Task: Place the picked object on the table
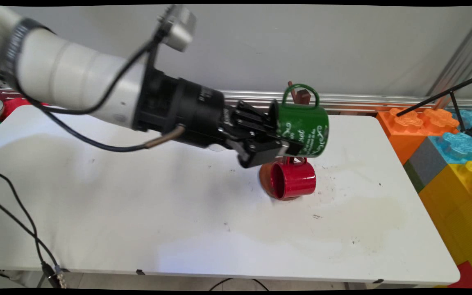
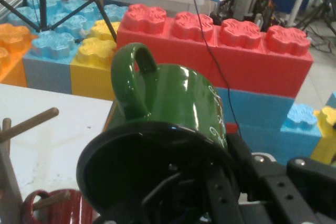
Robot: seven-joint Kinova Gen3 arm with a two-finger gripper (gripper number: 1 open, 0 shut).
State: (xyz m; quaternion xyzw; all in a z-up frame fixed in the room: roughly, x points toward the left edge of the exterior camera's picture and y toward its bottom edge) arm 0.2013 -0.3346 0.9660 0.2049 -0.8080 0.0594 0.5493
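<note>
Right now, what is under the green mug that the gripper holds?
Under the green mug, held sideways by the gripper, a red mug hangs on a wooden mug rack on the white table. The rack's base behind it is mostly hidden.

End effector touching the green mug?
Touching. Main view shows the end effector clamped on the green mug at its rim, lifting it above the table.

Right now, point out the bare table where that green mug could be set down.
The table is bare from its left edge to the red mug, and along the near edge. Another patch lies between the red mug and the toy bricks. It is crowded at the back middle, where the gripper holds the green mug above the red one.
</note>
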